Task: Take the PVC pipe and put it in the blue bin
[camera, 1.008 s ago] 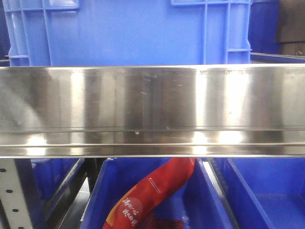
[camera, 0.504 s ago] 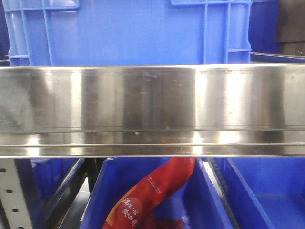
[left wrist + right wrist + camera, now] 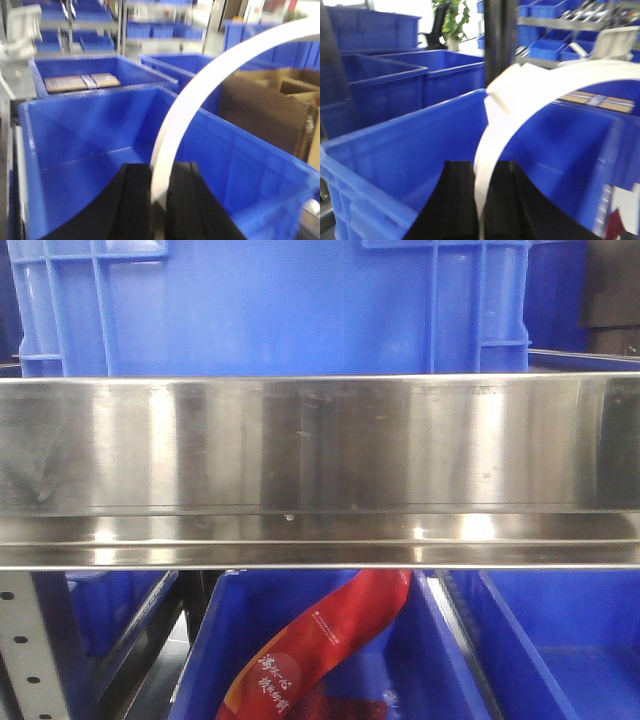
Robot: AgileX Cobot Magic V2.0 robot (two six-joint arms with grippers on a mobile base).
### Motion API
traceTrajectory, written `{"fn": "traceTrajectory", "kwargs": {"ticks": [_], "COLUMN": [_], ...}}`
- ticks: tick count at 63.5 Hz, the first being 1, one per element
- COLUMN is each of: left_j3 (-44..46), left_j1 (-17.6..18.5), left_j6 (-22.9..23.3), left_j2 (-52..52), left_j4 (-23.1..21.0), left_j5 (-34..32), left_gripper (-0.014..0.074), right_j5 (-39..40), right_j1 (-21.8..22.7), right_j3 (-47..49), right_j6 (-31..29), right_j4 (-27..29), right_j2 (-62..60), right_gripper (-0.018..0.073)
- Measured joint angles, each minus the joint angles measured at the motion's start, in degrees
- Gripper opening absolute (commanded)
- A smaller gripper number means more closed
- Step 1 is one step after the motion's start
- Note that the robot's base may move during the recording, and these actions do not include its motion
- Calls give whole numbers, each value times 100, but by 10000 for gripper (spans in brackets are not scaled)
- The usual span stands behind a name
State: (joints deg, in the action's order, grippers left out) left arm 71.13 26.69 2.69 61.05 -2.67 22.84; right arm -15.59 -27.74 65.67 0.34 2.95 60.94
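The PVC pipe (image 3: 200, 95) is a thin white curved strap. In the left wrist view it rises from between my left gripper (image 3: 159, 167) and arcs up to the right. My left gripper is shut on it above an empty blue bin (image 3: 100, 130). In the right wrist view a white strap (image 3: 530, 85) with a flat tab at its top is held the same way by my shut right gripper (image 3: 482, 165), over a blue bin (image 3: 420, 145). Whether both hold one strap I cannot tell. The front view shows neither gripper.
A brown cardboard box (image 3: 270, 110) stands right of the bin, and a further bin holds wrapped flat packs (image 3: 82, 81). A black post (image 3: 500, 35) rises behind. The front view is filled by a steel shelf rail (image 3: 320, 470), a blue crate (image 3: 270, 305) and a red packet (image 3: 320, 640).
Only the reflections on the steel rail have shifted slightly in the front view. Nothing else there has moved.
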Motion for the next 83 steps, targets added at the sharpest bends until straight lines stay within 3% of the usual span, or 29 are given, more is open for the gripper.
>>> {"fn": "traceTrajectory", "kwargs": {"ticks": [18, 32, 36, 49, 56, 68, 73, 83], "left_j3": [1636, 2013, 2013, 2026, 2037, 2060, 2059, 2059], "left_j1": [0, 10, 10, 10, 10, 10, 10, 10], "left_j6": [0, 0, 0, 0, 0, 0, 0, 0], "left_j2": [1844, 2774, 2904, 3079, 3087, 3087, 3074, 2797], "left_j4": [11, 11, 11, -22, -22, -22, -22, -22], "left_j5": [67, 65, 136, 349, 375, 375, 386, 459], "left_gripper": [-111, -97, -39, 350, 416, 363, 254, -47], "right_j5": [-447, -1420, -1606, -1856, -1856, -1856, -1856, -1856], "right_j1": [-41, -41, -45, -45, -45, -45, -45, -45], "right_j3": [1476, 1981, 1992, 2040, 2053, 2053, 2053, 2053], "right_j6": [0, 0, 0, 0, 0, 0, 0, 0], "right_j4": [3, 267, 305, 358, 363, 384, 423, 607], "right_j2": [1663, 2473, 2528, 2544, 2544, 2544, 2528, 2290], "right_gripper": [-169, -132, -47, 275, 304, 246, 187, 26]}}
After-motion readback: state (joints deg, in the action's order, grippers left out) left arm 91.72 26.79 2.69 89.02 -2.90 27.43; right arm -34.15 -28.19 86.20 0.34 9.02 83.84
